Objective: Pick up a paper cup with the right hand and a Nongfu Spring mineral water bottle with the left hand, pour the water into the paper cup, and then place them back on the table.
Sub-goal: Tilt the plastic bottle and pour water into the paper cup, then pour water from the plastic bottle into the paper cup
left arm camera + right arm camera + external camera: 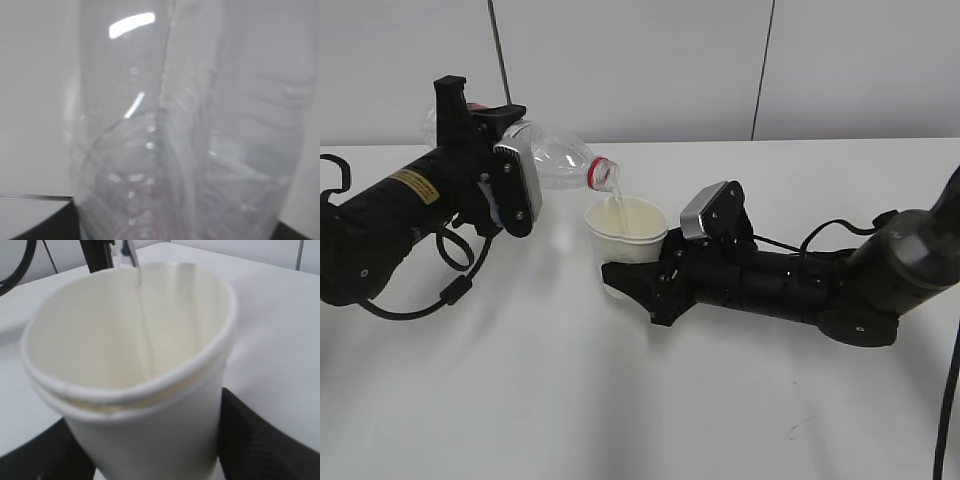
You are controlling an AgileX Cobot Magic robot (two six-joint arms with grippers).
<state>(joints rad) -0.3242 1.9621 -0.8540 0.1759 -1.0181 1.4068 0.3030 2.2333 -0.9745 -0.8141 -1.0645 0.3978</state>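
Note:
My left gripper (492,150) is shut on the clear water bottle (555,158) and holds it tipped nearly level, red neck ring to the right, mouth over the paper cup (625,232). A thin stream of water (617,202) runs from the mouth into the cup. The bottle's clear body (185,140) fills the left wrist view and hides all but the edges of the fingers. My right gripper (630,278) is shut on the cream-white cup and holds it upright above the table (620,400). In the right wrist view the cup (150,425) sits between the black fingers (250,435), with the stream (145,325) falling inside.
The right arm (800,285) lies low across the table's right side with a black cable (840,232) behind it. The left arm's looped cables (455,270) hang near the table's left. A small dark scuff (798,428) marks the tabletop at the front right.

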